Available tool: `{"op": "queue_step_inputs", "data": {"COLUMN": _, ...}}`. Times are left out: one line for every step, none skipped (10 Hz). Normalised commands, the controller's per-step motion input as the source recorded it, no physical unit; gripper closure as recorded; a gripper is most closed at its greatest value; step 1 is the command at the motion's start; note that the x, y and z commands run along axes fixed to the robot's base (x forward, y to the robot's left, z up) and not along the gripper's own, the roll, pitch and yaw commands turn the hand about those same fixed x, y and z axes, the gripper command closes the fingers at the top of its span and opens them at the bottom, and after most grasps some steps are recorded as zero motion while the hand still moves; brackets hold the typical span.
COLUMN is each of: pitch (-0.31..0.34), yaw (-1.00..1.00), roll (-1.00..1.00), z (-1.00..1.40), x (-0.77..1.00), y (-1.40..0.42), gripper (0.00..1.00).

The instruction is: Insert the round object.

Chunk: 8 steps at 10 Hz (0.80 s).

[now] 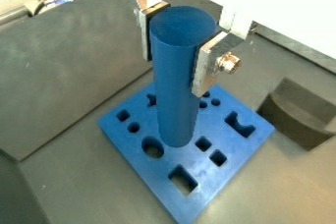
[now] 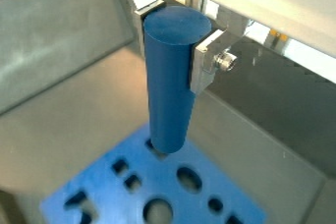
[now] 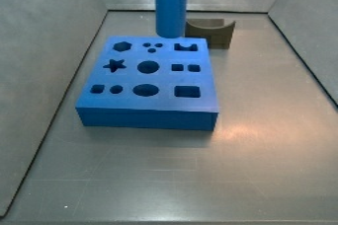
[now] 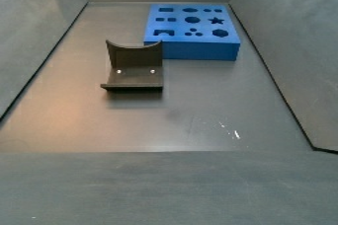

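Round object clamped in claw, seemingly unlabelled.

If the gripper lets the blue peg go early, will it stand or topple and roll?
Likely topple: the round object is tall and slim, held upright by the gripper over the blue block. Its smooth round sides would probably roll. It looks rigid, so no flexing in the fingers.

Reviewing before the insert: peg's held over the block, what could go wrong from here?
1. The pincer grips the round object near its top, so its long free end could tilt and catch a hole's rim.
2. The blue block has many holes close together; in a wrist view the tip sits over the block's middle, so it may meet the wrong hole.
3. The block looks unclamped and might slide.
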Motion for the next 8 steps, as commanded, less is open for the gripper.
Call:
{"op": "queue_step_inputs", "data": {"pitch": -0.053, "yaw": 0.0, "roll": 0.0, "z": -1.0, "x": -0.48, "y": 0.97, "gripper": 1.0}}
{"op": "queue_step_inputs", "data": {"pitch": -0.046, "yaw": 0.0, "roll": 0.0, "z": -1.0, "x": -0.48, "y": 0.97, "gripper": 1.0}}
{"op": "queue_step_inputs", "data": {"pitch": -0.094, "yaw": -0.19, "roll": -0.02, "z": -0.96, "x": -0.48, "y": 0.7, "gripper": 1.0}}
{"op": "queue_step_inputs", "data": {"pitch": -0.139, "yaw": -0.33, "roll": -0.09, "z": -0.81, "x": -0.45, "y": 0.51, "gripper": 1.0}}
{"op": "queue_step_inputs", "data": {"pitch": -0.051, "yaw": -0.16, "roll": -0.23, "z": -0.15, "x": 0.0, "y": 0.18, "gripper": 1.0}}
{"op": "queue_step_inputs", "data": {"pitch": 0.0, "yaw": 0.0, "roll": 0.0, "z": 0.0, "x": 0.02, "y": 0.0, "gripper": 1.0}}
{"op": "queue_step_inputs", "data": {"pitch": 0.0, "yaw": 0.0, "roll": 0.0, "z": -0.11, "x": 0.12, "y": 0.0, "gripper": 1.0}}
{"op": "queue_step_inputs", "data": {"pitch": -0.007, "yaw": 0.0, "roll": -0.01, "z": -0.29, "x": 0.13, "y": -0.03, "gripper": 1.0}}
